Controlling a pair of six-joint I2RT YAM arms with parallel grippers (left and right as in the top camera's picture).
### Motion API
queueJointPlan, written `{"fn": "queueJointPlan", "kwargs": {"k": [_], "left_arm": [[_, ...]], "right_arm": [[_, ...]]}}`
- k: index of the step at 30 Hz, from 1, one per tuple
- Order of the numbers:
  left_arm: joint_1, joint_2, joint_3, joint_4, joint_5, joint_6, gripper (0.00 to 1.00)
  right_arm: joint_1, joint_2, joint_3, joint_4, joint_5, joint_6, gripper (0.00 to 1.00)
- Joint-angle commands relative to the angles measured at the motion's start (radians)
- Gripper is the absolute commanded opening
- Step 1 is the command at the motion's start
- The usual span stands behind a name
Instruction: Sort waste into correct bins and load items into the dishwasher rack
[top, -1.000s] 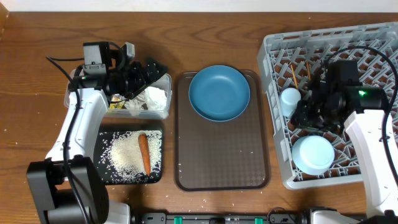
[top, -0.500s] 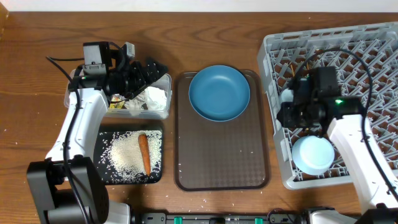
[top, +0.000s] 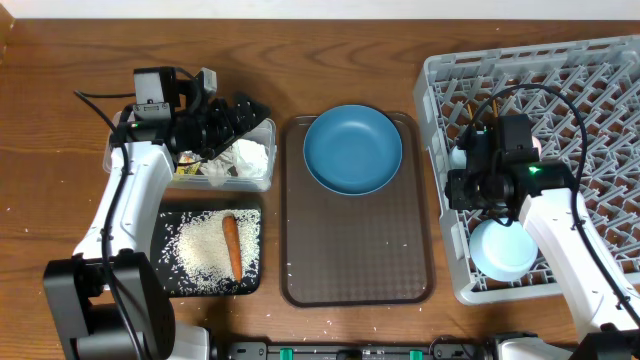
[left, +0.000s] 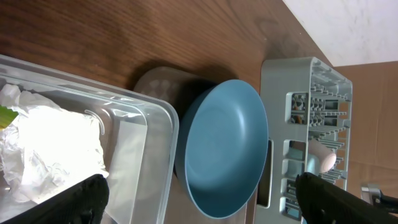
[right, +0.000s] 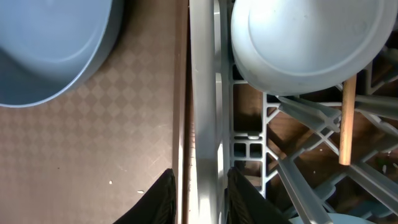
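Observation:
The dark-blue plate (top: 352, 150) (left: 224, 149) (right: 50, 43) lies at the far end of the brown serving tray. My right gripper (top: 462, 188) (right: 200, 180) hovers over the left wall of the grey dishwasher rack (top: 600, 60) (right: 205, 93), jaws slightly apart and holding nothing. In the rack are the white-and-blue bowl (top: 503, 250), a light-blue cup (right: 305, 37) and chopsticks (top: 470, 115) (right: 347, 118). My left gripper (top: 235, 120) (left: 202, 202) stands wide open over the clear tub (top: 265, 180) (left: 155, 155), which holds the tissue (top: 245, 155) (left: 50, 149). The carrot (top: 231, 247) and rice (top: 200, 255) lie in the black tray (top: 170, 225).
The brown serving tray (top: 360, 250) (right: 93, 143) sits between the bins and the rack, its right rim close against the rack's wall. A few stray grains lie on the wood by the front edge. The right arm's cable loops over the rack.
My right arm has swung left from the middle of the rack to its left wall, and its jaws have narrowed. The left arm has stayed still.

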Motion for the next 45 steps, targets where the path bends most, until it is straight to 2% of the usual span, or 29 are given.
{"fn": "queueJointPlan", "kwargs": {"k": [1, 7, 12, 17, 45], "left_arm": [[0.004, -0.003, 0.007, -0.003, 0.013, -0.008, 0.98], [0.004, -0.003, 0.007, -0.003, 0.013, -0.008, 0.98], [0.004, -0.003, 0.007, -0.003, 0.013, -0.008, 0.98], [0.004, -0.003, 0.007, -0.003, 0.013, -0.008, 0.98], [0.004, -0.003, 0.007, -0.002, 0.013, -0.008, 0.98]], "right_arm": [[0.012, 0.003, -0.029, 0.015, 0.009, -0.006, 0.26], [0.012, 0.003, -0.055, 0.044, 0.009, -0.006, 0.21], [0.012, 0.003, -0.055, 0.072, 0.008, -0.006, 0.08], [0.012, 0.003, -0.055, 0.113, 0.008, 0.006, 0.01], [0.012, 0.003, -0.055, 0.224, 0.004, 0.082, 0.01]]}}
